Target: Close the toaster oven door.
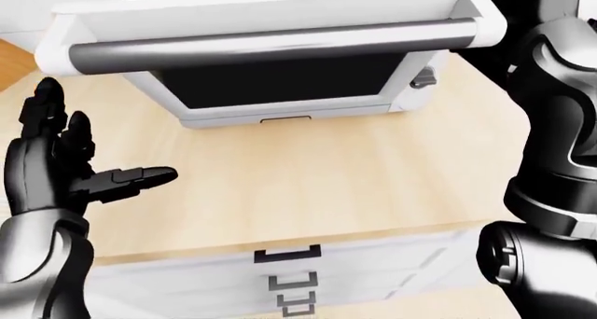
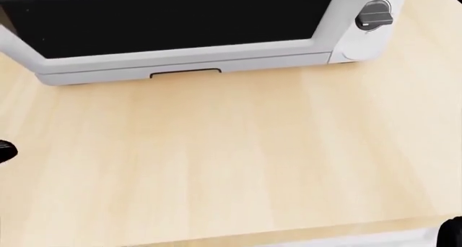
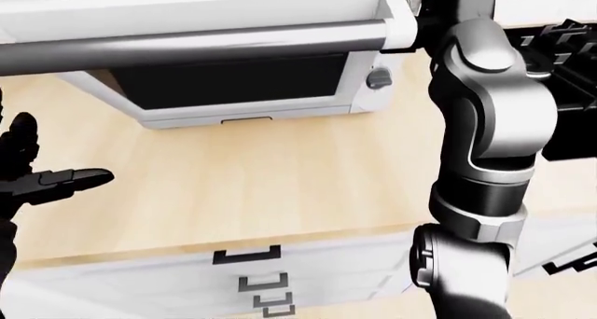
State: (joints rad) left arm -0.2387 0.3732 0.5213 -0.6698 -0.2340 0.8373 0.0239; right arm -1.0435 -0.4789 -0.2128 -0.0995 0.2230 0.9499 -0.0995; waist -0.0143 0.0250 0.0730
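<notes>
The white toaster oven (image 1: 280,88) stands on the wooden counter (image 2: 231,166), with a dark cavity and a black knob (image 2: 374,15) on its right side. Its door (image 1: 271,11) hangs open toward me, and the grey handle bar (image 1: 271,45) crosses the top of both eye views. My left hand (image 1: 103,137) is open and empty at the left, below the handle and apart from it. My right arm (image 3: 485,123) rises at the right to the door's right end (image 3: 401,18). The hand itself is mostly cut off by the top edge of the view.
White drawers with dark handles (image 1: 289,277) sit under the counter's near edge. Dark cabinet parts (image 3: 569,88) show behind my right arm at the right of the right-eye view.
</notes>
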